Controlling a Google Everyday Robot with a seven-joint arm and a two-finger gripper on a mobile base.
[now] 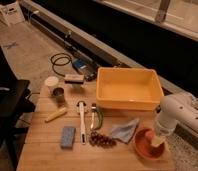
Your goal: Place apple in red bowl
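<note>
A wooden table [42, 145] carries everything here. The biggest thing on it is a yellow tub [128, 89] at the far right side. Over the table's right edge reaches the white arm [179, 112], bent downward so that the gripper [157, 141] hangs inside the red bowl [142, 147] at the near right corner. How the jaws stand cannot be told, since the wrist hides them. The apple [149, 135] shows as an orange-red lump in the bowl, right against the gripper (whether it is held or already lying free is not clear).

Just left of the bowl lies a crumpled blue cloth [123, 131], and beside that a dark bunch of grapes [101, 140]. A long white brush [82, 121] lies lengthwise in the middle of the table, with a green tool [95, 116] just to its right. A blue sponge [68, 136] sits near the front left, a yellow banana-like piece [56, 115] behind it, and a small metal cup [59, 93] near the far left corner.
</note>
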